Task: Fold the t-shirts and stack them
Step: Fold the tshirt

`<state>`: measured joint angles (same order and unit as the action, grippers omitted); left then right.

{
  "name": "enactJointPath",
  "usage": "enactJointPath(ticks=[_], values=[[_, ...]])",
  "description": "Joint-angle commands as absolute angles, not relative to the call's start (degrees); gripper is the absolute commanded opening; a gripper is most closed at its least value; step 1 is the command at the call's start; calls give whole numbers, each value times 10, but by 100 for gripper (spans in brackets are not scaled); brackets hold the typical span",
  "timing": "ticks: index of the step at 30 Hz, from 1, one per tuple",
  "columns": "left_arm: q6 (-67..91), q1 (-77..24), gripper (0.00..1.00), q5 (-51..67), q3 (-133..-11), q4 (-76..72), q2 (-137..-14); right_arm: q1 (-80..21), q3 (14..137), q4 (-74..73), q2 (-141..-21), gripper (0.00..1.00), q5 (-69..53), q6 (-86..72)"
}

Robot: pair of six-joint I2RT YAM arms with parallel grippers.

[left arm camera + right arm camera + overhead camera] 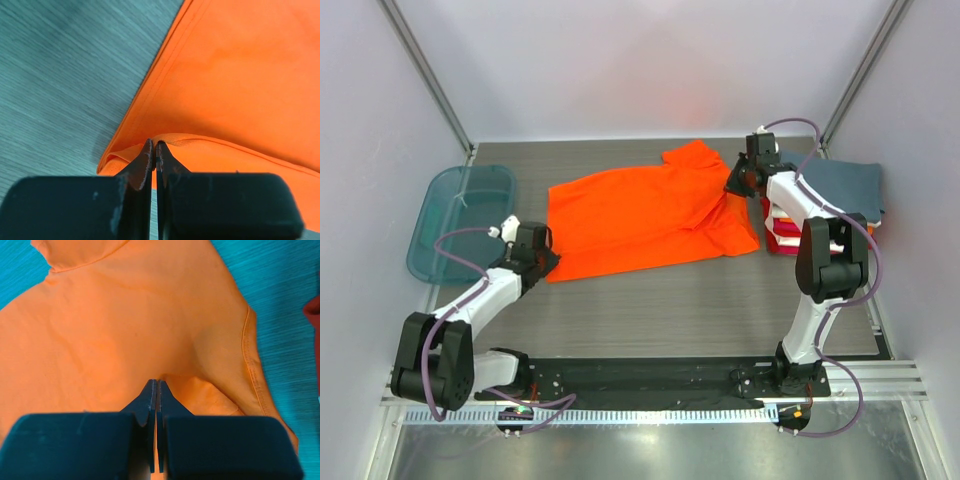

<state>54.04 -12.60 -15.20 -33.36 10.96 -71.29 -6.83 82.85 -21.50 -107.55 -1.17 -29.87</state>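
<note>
Orange t-shirt (pixel 640 215) lies folded lengthwise on the counter (pixel 670 300), hem end toward the left arm and collar end toward the right.

Left hand (pixel 153 145) is clenched on the shirt's near hem corner, with a lip of cloth puckered up at its tips. Right hand (pixel 155 384) is clenched on a small pinch of cloth by a sleeve seam at the shirt's collar end. We can't tell which sleeve.

Folded stack (pixel 845 185) sits just beside the shirt's collar end: slate on top, then white, orange and crimson. The right arm crosses in front of it in the top view. Teal tub (pixel 460 215) sits off the shirt's hem end, apart from it.

Step in hand, as we judge it, is the first fold of this shirt, with both ends gripped and the fold nearly laid down. To do it well:
- Lower both hands together and keep it low, so the edge between them stays taut and straight.
- Lay that edge down on the shirt with the hems lined up, not bunched.
- The right pinch looks thin — a fast pull could slip it.
- Keep the right elbow off the stack, and don't drag the whole shirt toward it.
</note>
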Motion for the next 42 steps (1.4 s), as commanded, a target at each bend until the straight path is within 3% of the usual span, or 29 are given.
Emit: enactJointPath(ticks=[1,11,30,31,32,33,34,35,37,42], values=[[541,-120,0,-163,-360,95,-704,-63,859,-203,-1077,1,-7,-300],[553,-111,0,-163,-345,81,-680,-57,857,-203,-1065,1,-7,-304],[554,-100,0,-157,-386,41,-758,-55,883,-202,-1094,1,-3,-316],[554,-101,0,-160,-388,43,-761,-55,886,-202,-1096,6,-4,-316],[552,-100,0,-163,-391,45,-765,-55,894,-202,-1103,17,-9,-316],[549,-97,7,-159,-396,46,-768,-55,897,-202,-1106,31,-17,-318],[546,-95,13,-154,-401,50,-770,-55,903,-202,-1107,53,-21,-323],[543,-94,25,-154,-405,59,-770,-55,902,-203,-1105,61,-22,-325],[544,-94,37,-156,-418,87,-764,-55,892,-202,-1095,68,-19,-330],[541,-93,51,-168,-417,123,-700,-55,825,-179,-1017,68,-3,-344]])
